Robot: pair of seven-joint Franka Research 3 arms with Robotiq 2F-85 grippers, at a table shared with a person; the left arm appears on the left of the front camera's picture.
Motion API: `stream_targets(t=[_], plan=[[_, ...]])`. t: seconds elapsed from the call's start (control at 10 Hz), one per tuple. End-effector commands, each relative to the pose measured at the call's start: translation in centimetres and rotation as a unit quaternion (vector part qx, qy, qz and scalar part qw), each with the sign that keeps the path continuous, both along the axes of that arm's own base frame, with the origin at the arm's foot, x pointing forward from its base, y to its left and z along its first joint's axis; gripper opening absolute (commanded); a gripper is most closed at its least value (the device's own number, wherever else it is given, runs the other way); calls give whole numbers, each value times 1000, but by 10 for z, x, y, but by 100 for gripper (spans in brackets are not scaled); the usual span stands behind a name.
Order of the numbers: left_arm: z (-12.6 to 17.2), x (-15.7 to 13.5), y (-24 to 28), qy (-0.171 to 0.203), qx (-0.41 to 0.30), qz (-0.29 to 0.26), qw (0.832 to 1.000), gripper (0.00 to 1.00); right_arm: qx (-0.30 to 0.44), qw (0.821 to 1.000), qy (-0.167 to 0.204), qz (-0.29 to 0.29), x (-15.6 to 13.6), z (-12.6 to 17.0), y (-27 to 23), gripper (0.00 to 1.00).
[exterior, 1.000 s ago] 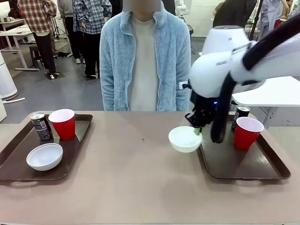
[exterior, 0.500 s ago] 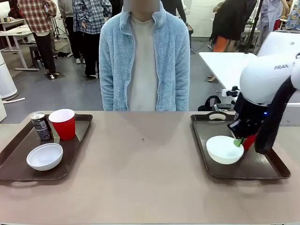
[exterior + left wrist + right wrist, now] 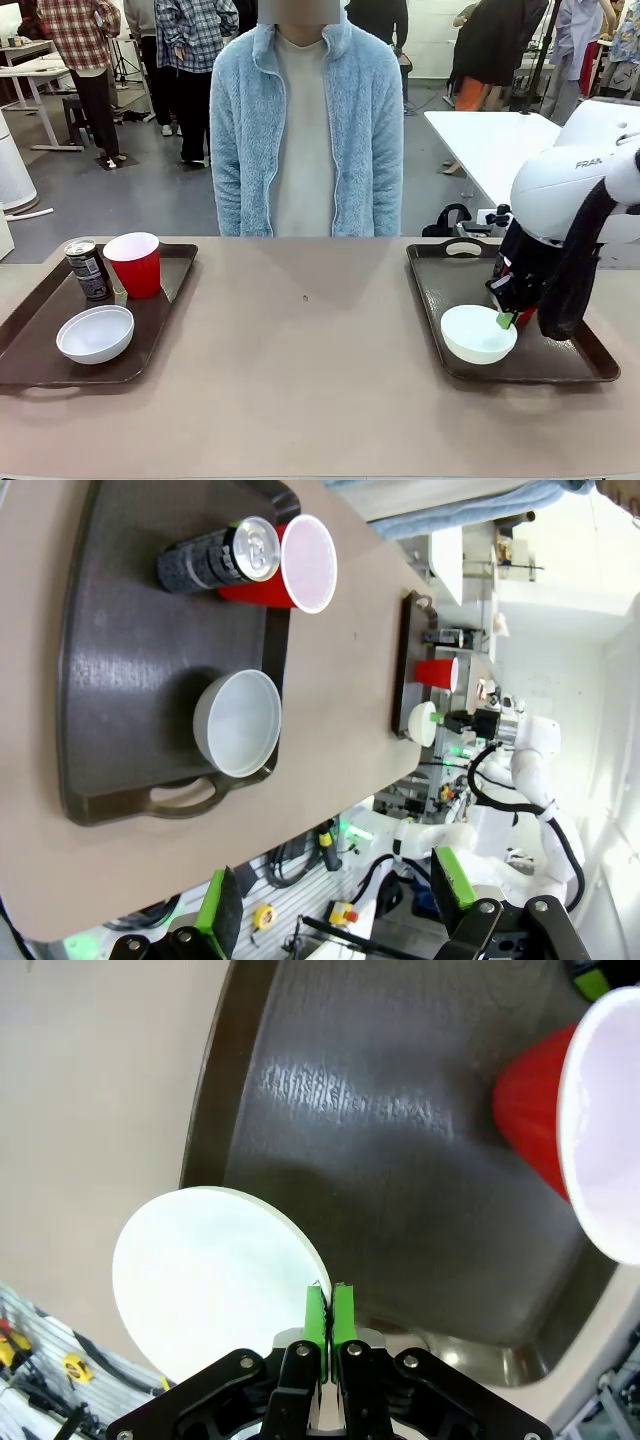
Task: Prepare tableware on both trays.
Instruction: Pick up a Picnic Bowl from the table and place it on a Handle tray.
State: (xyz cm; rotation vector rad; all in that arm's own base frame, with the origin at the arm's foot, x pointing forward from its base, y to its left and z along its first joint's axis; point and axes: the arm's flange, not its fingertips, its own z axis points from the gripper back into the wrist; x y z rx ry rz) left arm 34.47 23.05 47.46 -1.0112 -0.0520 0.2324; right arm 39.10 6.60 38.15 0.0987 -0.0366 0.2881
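Two trays flanked the table, and I take the right tray as my landmark. My right gripper sat low over that tray's near half, its green pads pressed together on the rim of a white bowl, pinching it with only the thin wall between them. The bowl was inside the tray toward its inner near corner; I could not tell whether its base was touching the tray floor. A red cup stood on the same tray just beyond my gripper, mostly hidden behind my arm in the front view. Across the table from the right tray lay the left tray, carrying a second white bowl at its near end, with a second red cup and a dark can side by side at its far end. My left gripper hovered high up, short of that left tray, fingers spread wide apart and holding nothing. A person in a pale blue fleece stood at the table's far edge, between the two trays.
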Motion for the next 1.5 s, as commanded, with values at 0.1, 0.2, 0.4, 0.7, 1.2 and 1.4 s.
stream_targets(t=[0.1,0.2,0.4,0.7,1.2,1.4], plan=[[1,-2,1,1,5,-2,1000,100,30,999,-6,13,11,-19,-2,35],[1,-2,1,1,5,-2,1000,100,28,999,-4,14,11,-21,-1,49],[1,-2,1,1,5,-2,1000,100,23,1000,-3,15,13,-22,0,91],[1,-2,1,1,5,-2,1000,100,9,1000,-12,16,10,-15,1,100],[1,-2,1,1,5,-2,1000,100,-60,997,10,-42,-9,60,7,100],[1,-2,1,1,5,-2,1000,100,-75,995,10,-61,-14,93,11,100]])
